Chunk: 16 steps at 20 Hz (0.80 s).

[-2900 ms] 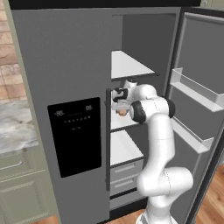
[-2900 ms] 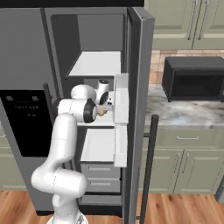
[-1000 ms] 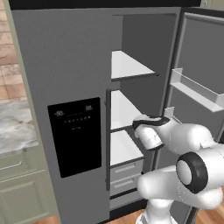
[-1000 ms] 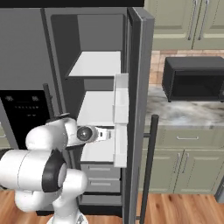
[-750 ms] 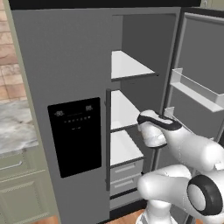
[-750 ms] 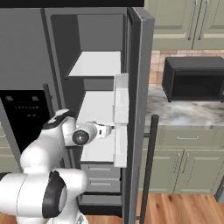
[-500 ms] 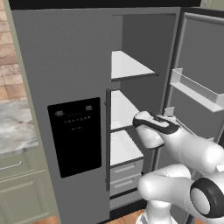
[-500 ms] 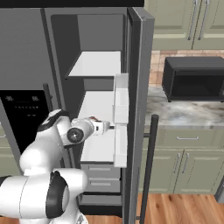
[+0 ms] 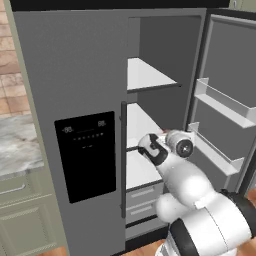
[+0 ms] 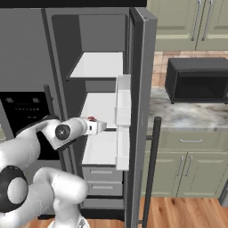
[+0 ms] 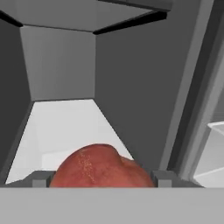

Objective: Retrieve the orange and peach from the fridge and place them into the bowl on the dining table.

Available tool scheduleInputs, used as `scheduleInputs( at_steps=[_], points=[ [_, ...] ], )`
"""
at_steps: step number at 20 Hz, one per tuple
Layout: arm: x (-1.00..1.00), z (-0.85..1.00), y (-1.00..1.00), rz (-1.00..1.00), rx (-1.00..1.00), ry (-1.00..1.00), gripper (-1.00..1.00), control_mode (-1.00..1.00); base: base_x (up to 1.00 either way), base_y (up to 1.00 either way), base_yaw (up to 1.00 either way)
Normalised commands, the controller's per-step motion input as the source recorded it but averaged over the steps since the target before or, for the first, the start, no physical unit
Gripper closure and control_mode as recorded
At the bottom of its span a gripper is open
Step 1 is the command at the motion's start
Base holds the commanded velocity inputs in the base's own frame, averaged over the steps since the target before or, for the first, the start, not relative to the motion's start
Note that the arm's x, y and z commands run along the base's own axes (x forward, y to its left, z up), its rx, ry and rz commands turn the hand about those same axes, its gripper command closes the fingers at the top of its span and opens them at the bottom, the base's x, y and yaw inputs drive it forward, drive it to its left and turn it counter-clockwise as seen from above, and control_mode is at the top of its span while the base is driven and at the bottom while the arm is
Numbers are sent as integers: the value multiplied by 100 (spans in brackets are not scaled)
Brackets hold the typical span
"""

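pinkish-red peach [image 11: 99, 168] between tool [image 11: 100, 180] tips

Flat even rendered light, soft shadows, no glare

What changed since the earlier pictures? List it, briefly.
The arm folded down and drew the pincer back and lower, from over the middle shelf of the fridge to that shelf's front edge. The peach sits between the fingertips, apparently carried along. Unchanged: the open door stands as it was, and the base has not driven.
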Motion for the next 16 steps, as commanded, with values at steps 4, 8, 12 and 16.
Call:
scheduleInputs(
  at_steps=[4, 8, 12, 16],
  points=[
    [-45, 100, -23, 0, 0, 61, 100, -100, 0, 0, 0],
    [-50, 100, -26, 0, 0, 50, 100, -100, 0, 0, 0],
    [-61, 100, -31, 0, 0, 49, 100, -100, 0, 0, 0],
    [-93, 53, -3, 0, 0, 44, 100, -100, 0, 0, 0]
  ],
)
